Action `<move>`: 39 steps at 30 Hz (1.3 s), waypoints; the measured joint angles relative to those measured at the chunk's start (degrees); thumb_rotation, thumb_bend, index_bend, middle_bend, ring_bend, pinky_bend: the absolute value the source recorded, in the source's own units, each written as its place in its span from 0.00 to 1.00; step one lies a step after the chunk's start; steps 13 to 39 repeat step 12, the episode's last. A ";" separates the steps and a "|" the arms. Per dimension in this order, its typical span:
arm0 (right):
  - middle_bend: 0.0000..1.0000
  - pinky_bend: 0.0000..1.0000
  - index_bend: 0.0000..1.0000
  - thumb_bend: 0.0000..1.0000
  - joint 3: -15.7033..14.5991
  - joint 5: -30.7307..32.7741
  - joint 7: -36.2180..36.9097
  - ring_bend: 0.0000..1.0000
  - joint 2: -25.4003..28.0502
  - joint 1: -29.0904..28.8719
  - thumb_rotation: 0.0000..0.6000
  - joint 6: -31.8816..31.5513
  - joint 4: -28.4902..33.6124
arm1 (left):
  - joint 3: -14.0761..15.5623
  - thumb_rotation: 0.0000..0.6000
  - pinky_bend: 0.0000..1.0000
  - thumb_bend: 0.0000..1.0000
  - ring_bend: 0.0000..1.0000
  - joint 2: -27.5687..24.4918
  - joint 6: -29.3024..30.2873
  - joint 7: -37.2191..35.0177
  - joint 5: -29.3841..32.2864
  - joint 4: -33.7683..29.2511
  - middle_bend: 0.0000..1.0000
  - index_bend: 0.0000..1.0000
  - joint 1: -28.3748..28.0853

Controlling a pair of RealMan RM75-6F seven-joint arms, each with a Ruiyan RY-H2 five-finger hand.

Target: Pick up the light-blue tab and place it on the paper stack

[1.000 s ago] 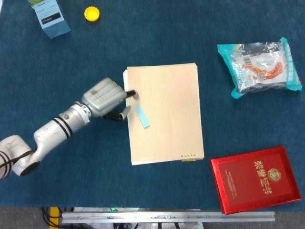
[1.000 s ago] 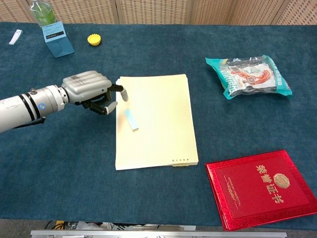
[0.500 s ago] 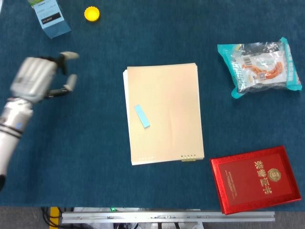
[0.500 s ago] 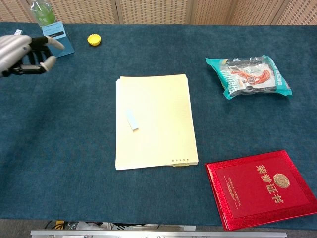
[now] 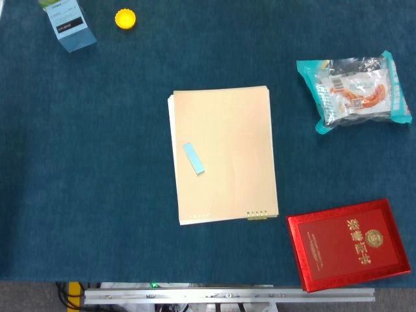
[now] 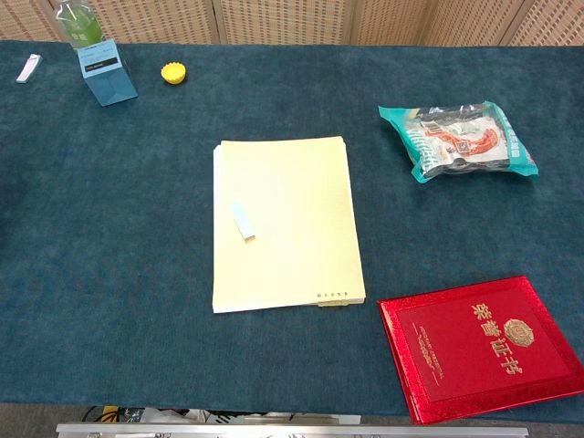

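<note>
Blue cloth covers the table (image 5: 97,195), where the light-blue tab (image 5: 194,158) lies flat on the left part of the paper stack (image 5: 227,156), with a red booklet (image 5: 350,244) further right, and neither hand is in view, so their state cannot be told.

Head overhead, chest oblique; shared table (image 5: 97,130).

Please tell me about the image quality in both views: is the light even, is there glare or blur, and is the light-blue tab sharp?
Head view: light even, shadows faint, no blur; the light-blue tab shows sharp on the paper stack. The snack bag has small glints on its clear plastic. Chest view: also sharp and evenly lit; the red booklet shows a soft sheen, and the far table edge curves slightly.
</note>
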State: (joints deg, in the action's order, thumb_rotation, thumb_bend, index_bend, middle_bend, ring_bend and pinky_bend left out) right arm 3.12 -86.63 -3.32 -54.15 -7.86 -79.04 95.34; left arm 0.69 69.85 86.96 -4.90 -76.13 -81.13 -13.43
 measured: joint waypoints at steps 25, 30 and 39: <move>0.38 0.46 0.16 0.13 -1.46 -5.16 0.85 0.37 -2.51 0.79 1.00 -3.93 -2.12 | 3.39 1.00 0.41 0.43 0.42 -5.55 6.56 5.08 -3.99 -8.74 0.43 0.25 8.68; 0.38 0.46 0.16 0.13 -1.46 -5.16 0.85 0.37 -2.51 0.79 1.00 -3.93 -2.12 | 3.39 1.00 0.41 0.43 0.42 -5.55 6.56 5.08 -3.99 -8.74 0.43 0.25 8.68; 0.38 0.46 0.16 0.13 -1.46 -5.16 0.85 0.37 -2.51 0.79 1.00 -3.93 -2.12 | 3.39 1.00 0.41 0.43 0.42 -5.55 6.56 5.08 -3.99 -8.74 0.43 0.25 8.68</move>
